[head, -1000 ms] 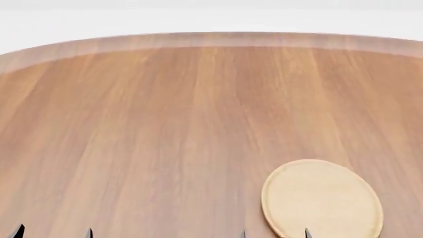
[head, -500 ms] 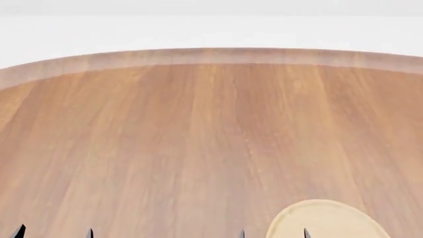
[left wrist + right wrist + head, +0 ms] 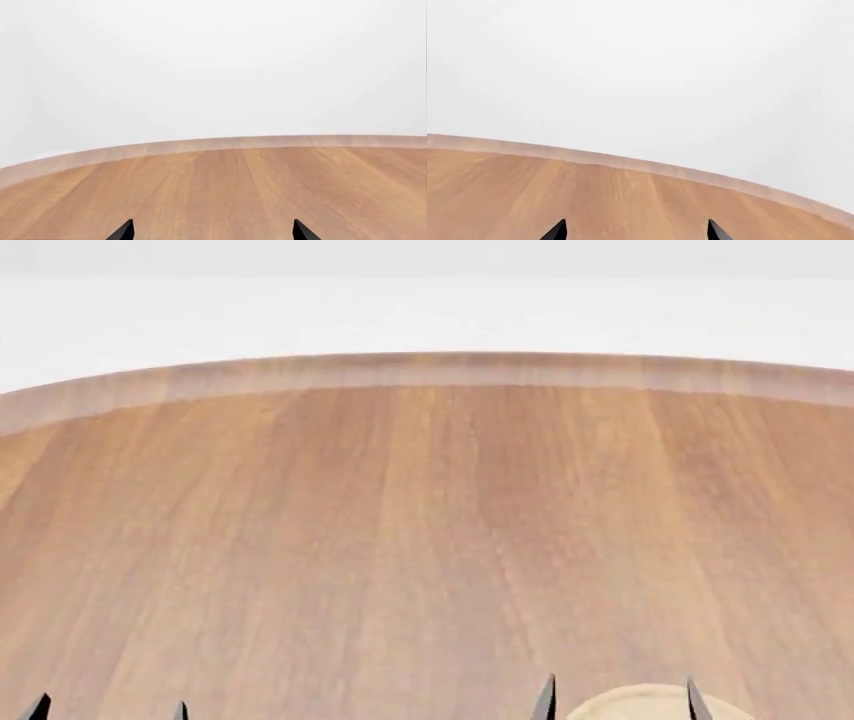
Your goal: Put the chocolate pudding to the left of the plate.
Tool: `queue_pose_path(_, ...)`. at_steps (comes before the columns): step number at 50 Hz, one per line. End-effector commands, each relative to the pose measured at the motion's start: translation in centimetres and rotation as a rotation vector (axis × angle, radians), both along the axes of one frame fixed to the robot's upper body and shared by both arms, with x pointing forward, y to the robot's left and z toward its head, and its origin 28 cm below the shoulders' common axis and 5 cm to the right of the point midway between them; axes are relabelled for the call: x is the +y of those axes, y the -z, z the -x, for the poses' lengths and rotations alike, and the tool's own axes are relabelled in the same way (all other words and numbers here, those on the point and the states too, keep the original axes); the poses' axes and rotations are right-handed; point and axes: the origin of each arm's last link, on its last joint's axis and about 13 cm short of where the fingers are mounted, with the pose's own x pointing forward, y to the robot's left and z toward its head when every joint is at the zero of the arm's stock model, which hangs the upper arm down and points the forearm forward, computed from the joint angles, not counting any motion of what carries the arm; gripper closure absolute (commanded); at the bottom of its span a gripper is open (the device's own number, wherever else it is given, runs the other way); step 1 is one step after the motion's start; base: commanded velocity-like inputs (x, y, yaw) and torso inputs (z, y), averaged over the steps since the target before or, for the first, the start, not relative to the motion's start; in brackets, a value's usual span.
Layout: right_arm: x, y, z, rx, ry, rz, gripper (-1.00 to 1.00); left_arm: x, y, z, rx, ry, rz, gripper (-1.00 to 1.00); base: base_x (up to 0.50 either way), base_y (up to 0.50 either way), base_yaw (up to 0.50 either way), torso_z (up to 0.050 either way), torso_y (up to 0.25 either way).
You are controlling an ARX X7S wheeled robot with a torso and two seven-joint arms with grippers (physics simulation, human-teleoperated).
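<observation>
Left jaws (image 3: 108, 708): two dark tips spread apart, nothing between them, poking up at the counter's near edge toward its left corner. The left wrist view confirms it, the jaws (image 3: 213, 231) parted with bare wood in the gap. Right jaws (image 3: 618, 698): also spread, tips standing either side of the plate's sliver, not touching anything visible. The right wrist view shows those jaws (image 3: 635, 231) open over bare wood as well.

Chocolate pudding: not in any view; its place cannot be told.

Plate (image 3: 647, 706): only the far arc of a pale light-wood disc shows, at the near edge of the counter, right of centre. It lies flat on the wood; the rest is cut off by the frame. The right tips flank it in the head view; whether they hang above it or in front of it cannot be told.

Counter (image 3: 400, 520): round, reddish-brown wood grain, paler rim band along the curved far edge. Beyond the far edge, plain white.
</observation>
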Motion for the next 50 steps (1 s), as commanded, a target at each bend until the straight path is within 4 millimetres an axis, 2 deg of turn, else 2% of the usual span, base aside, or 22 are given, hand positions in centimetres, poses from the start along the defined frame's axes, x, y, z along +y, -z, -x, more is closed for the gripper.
queue_pose_path(1, -5.1, -8.1, 0.7, -0.203, 0.196, 0.191, -1.0, 0.1, 0.0, 0.0, 0.002, 0.003, 0.006, -1.0, 0.0, 0.0, 0.0, 0.0, 0.0)
queue_pose_path(2, -5.4, -9.3, 0.7, -0.219, 0.165, 0.207, -1.0, 0.1, -0.1, -0.1, 0.003, 0.003, 0.007, -1.0, 0.0, 0.0, 0.0, 0.0, 0.0)
queue_pose_path(3, -5.9, -11.2, 0.3, -0.191, -0.014, 0.232, -1.0, 0.1, -0.1, -0.1, 0.005, 0.003, 0.009, -1.0, 0.0, 0.0, 0.0, 0.0, 0.0)
queue_pose_path(6, -7.1, -14.7, -0.2, -0.102, -0.214, 0.33, -1.0, 0.3, -0.2, -0.2, 0.005, -0.004, 0.014, -1.0, 0.0, 0.0, 0.0, 0.0, 0.0)
queue_pose_path(7, -7.2, -15.3, -0.1, -0.084, -0.243, 0.363, -1.0, 0.3, -0.3, -0.2, 0.005, -0.006, 0.015, -1.0, 0.0, 0.0, 0.0, 0.0, 0.0)
queue_pose_path(9, -8.4, -18.5, 0.8, 0.016, -0.408, 0.423, -1.0, 0.2, -0.4, -0.1, 0.003, -0.004, 0.012, -1.0, 0.0, 0.0, 0.0, 0.0, 0.0)
queue_pose_path(13, -9.8, -22.7, 2.4, 0.094, -0.566, 0.523, -1.0, 0.1, -0.4, -0.1, 0.006, -0.003, 0.009, -1.0, 0.0, 0.0, 0.0, 0.0, 0.0)
queue_pose_path(15, -10.5, -24.0, 2.7, 0.167, -0.613, 0.556, -1.0, 0.1, -0.4, 0.0, 0.005, -0.001, 0.008, -1.0, 0.0, 0.0, 0.0, 0.0, 0.0)
queue_pose_path(18, -11.1, -23.5, 2.5, 0.312, -0.653, 0.656, -1.0, 0.1, -0.3, -0.1, 0.008, 0.0, 0.007, -1.0, 0.0, 0.0, 0.0, 0.0, 0.0)
queue_pose_path(21, -11.6, -23.0, 2.1, 0.391, -0.672, 0.658, -1.0, 0.1, -0.2, -0.2, 0.011, -0.002, 0.006, -1.0, 0.0, 0.0, 0.0, 0.0, 0.0)
queue_pose_path(33, -10.9, -20.9, 1.6, 0.575, -0.814, 0.742, -1.0, 0.0, -0.1, -0.3, 0.012, 0.0, 0.003, -1.0, 0.0, 0.0, 0.0, 0.0, 0.0)
queue_pose_path(35, -10.7, -20.0, 1.6, 0.61, -0.844, 0.782, -1.0, 0.0, -0.1, -0.3, 0.013, 0.001, 0.003, -1.0, 0.0, 0.0, 0.0, 0.0, 0.0)
queue_pose_path(38, -10.6, -18.9, 1.2, 0.64, -0.873, 0.743, -1.0, 0.0, -0.2, -0.2, 0.011, 0.003, 0.002, -1.0, 0.0, 0.0, 0.0, 0.0, 0.0)
queue_pose_path(42, -10.6, -16.1, 0.2, 0.655, -0.916, 0.703, -1.0, 0.0, 0.0, -0.3, 0.013, 0.001, 0.0, -1.0, 0.0, 0.0, 0.0, 0.0, 0.0)
queue_pose_path(47, -10.3, -13.6, -0.7, 0.664, -0.949, 0.673, -1.0, -0.2, 0.1, -0.3, 0.017, 0.008, -0.007, -1.0, 0.0, 0.0, 0.0, 0.0, 0.0)
queue_pose_path(50, -9.9, -12.7, -1.2, 0.666, -0.968, 0.63, -1.0, -0.2, 0.0, -0.3, 0.018, 0.008, -0.009, -1.0, 0.0, 0.0, 0.0, 0.0, 0.0)
